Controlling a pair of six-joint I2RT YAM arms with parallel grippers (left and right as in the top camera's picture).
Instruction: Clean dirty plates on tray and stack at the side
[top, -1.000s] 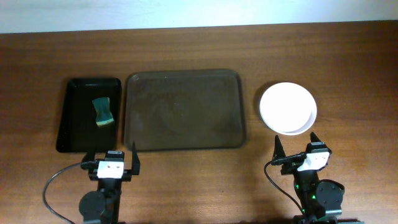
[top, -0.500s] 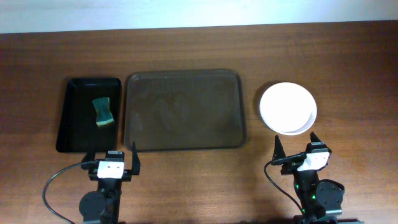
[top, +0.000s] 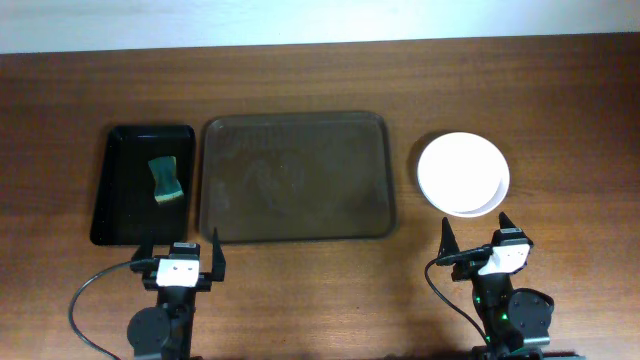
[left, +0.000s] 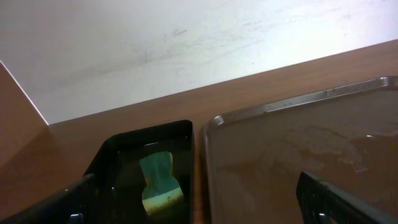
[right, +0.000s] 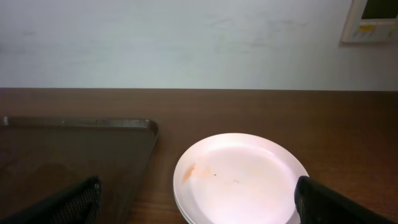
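The dark-brown tray (top: 295, 178) lies at the table's middle with no plates on it; it also shows in the left wrist view (left: 298, 149) and the right wrist view (right: 68, 149). A stack of white plates (top: 462, 175) sits on the table to its right; the top plate (right: 242, 177) has faint orange streaks. A pale blue-green plate is not visible. My left gripper (top: 182, 259) is open and empty near the front edge, below the tray's left corner. My right gripper (top: 480, 240) is open and empty just in front of the stack.
A smaller black tray (top: 140, 185) left of the brown tray holds a green-and-yellow sponge (top: 165, 181), also in the left wrist view (left: 160, 183). A white wall runs behind the table's far edge.
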